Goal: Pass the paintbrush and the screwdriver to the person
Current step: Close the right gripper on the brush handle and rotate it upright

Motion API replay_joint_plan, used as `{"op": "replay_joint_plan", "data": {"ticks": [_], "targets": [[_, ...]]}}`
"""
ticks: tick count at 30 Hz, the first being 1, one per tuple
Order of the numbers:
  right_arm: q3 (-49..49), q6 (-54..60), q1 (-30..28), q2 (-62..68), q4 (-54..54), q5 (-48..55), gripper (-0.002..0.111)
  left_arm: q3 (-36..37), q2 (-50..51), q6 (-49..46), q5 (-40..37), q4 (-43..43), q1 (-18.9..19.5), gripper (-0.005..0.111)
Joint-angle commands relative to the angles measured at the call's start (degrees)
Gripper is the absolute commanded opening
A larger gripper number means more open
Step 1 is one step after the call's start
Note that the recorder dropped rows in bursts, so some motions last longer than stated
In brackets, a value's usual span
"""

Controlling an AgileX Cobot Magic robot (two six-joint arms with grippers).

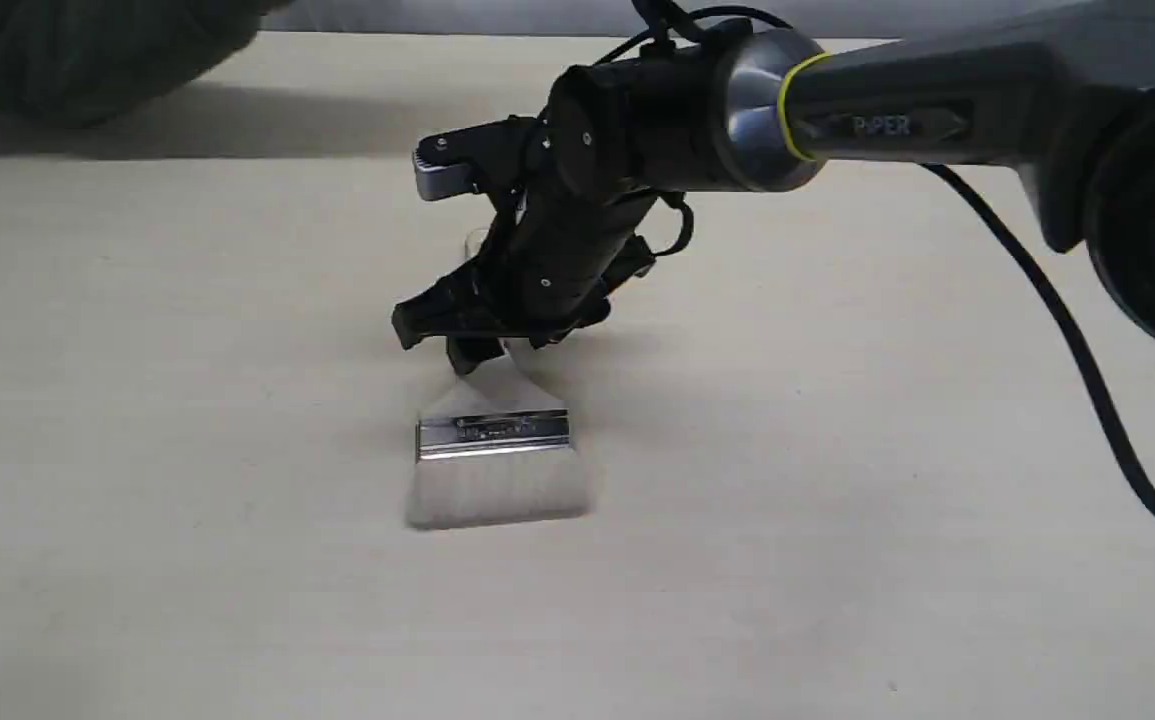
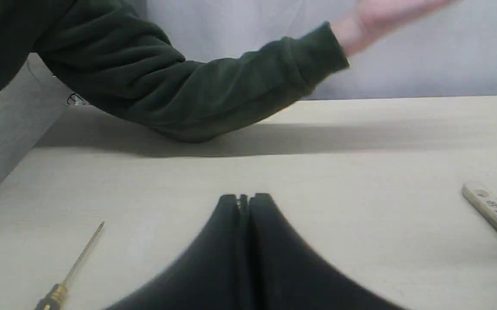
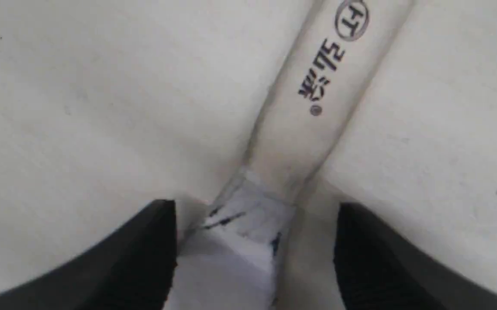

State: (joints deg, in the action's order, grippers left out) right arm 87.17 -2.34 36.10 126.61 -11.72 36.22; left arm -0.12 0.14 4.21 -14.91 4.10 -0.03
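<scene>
Paintbrush [image 1: 493, 440]: lying flat at mid-table [image 1: 837, 500]; long axis runs 12 to 6 o'clock in the exterior view, bristles toward 6, handle toward 12. Right gripper [image 3: 254, 211]: jaws spread wide, straddling the handle, clamping nothing. Left gripper [image 2: 245, 198]: fingers pressed together, empty. Screwdriver [image 2: 65, 275]: flat on the table beside it.

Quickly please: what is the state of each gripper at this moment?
Left gripper: shut, holding nothing.
Right gripper: open, its jaws on either side of the paintbrush handle, not gripping it.
</scene>
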Motion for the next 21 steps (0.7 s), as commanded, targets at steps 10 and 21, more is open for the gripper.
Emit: {"op": "replay_joint_plan", "data": {"ticks": [10, 21], "targets": [[0.1, -3.3, 0.0, 0.0, -1.1, -2.7, 0.057, 0.1, -0.1, 0.1, 0.7, -0.1, -0.4, 0.000], [1.2, -4.5, 0.0, 3.3, -0.9, -1.5, 0.057, 0.1, -0.1, 0.1, 0.7, -0.1, -0.4, 0.000]]}}
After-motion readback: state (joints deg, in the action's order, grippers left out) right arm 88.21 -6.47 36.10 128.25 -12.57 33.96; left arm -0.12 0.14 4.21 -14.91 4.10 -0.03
